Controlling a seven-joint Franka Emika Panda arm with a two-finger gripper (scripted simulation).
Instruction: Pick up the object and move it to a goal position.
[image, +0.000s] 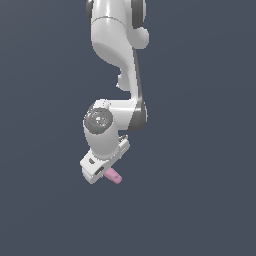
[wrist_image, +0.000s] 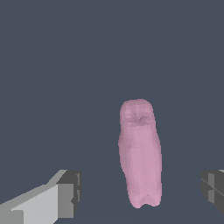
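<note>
The object (wrist_image: 140, 153) is a small pink, stubby block with a narrower rounded end. In the wrist view it lies lengthwise between the two fingers. My gripper (wrist_image: 142, 192) is open, and its dark pads (wrist_image: 72, 192) stand well apart on either side of the block, with a gap showing on each side. In the exterior view the object (image: 114, 176) pokes out from under the white hand, and the gripper (image: 106, 173) hangs low just over it. The hand hides most of the fingers there.
A flat, dark blue-grey floor (image: 200, 200) fills both views. The white arm (image: 117, 55) comes down from the top of the exterior view. No goal marker or other thing shows.
</note>
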